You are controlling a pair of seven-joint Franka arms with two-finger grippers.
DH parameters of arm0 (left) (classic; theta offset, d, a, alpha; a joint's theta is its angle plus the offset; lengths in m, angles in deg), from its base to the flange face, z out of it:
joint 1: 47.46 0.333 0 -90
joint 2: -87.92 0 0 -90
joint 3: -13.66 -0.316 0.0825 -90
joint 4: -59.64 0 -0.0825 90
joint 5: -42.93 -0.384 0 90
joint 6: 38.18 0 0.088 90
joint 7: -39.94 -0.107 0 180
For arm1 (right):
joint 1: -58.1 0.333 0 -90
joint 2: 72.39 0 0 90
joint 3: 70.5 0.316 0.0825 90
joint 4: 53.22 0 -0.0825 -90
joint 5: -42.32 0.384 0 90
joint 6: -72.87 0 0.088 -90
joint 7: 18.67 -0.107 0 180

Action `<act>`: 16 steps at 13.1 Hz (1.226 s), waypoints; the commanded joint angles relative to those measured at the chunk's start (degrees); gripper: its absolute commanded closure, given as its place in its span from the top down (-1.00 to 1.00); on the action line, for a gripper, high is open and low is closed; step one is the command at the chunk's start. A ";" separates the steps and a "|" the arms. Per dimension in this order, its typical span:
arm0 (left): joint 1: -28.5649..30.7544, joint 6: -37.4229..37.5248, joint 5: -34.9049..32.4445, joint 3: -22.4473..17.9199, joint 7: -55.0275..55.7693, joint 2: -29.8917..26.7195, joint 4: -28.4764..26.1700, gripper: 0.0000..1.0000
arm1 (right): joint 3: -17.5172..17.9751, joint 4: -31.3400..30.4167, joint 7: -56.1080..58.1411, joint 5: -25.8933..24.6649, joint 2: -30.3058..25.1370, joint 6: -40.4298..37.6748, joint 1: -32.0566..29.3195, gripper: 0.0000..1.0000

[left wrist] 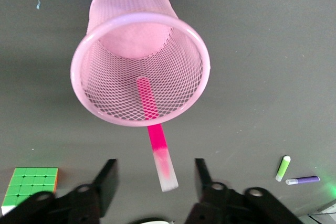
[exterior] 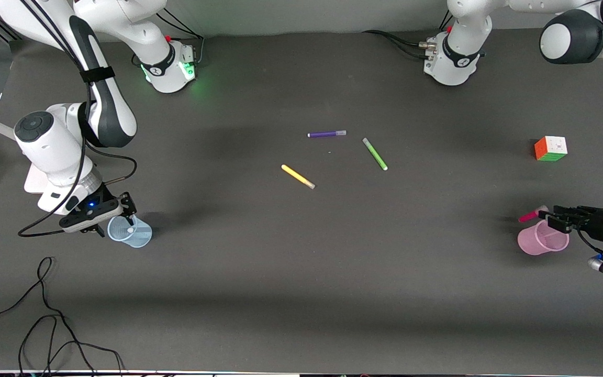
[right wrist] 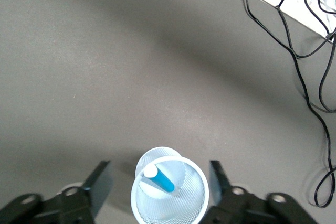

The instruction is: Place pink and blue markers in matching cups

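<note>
1. Pink cup point(exterior: 539, 241): a mesh-walled tumbler set on the desk point(exterior: 301, 272) at the left arm's end, nearer the front camera than the colour cube point(exterior: 550, 148). In the left wrist view it is seen mouth-on point(left wrist: 105, 40).
2. Pink marker point(left wrist: 157, 145): it is outside the pink cup, its pink part seen through the mesh wall, its pale end showing past the rim. In the front view it is seen just above the cup. Whether it leans on the rim is not quite certain.
3. Left gripper point(exterior: 555, 219): placed over the pink cup; the jaws are spread, one on either side of the marker's free end, apart from it point(left wrist: 155, 182).
4. Blue cup point(exterior: 131, 231): a pale tumbler on the desk at the right arm's end.
5. Blue marker point(right wrist: 159, 178): lodged in the blue cup, tilted, white end uppermost.
6. Right gripper point(exterior: 126, 217): held over the blue cup; the jaws are spread wide, one on either side of the cup, and nothing is pinched point(right wrist: 160, 192).
7. Purple marker point(exterior: 326, 134), green marker point(exterior: 375, 153) and yellow marker point(exterior: 297, 176): laid loose at mid-desk, well apart from both cups.
8. Black cable point(exterior: 45, 324): trailed on the desk near the front camera, at the right arm's end.
</note>
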 commanded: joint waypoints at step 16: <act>-10.57 -9.28 -4.81 0.38 9.76 -29.00 -29.71 0.98 | -2.01 44.59 -20.39 6.00 -3.13 -73.09 0.53 1.00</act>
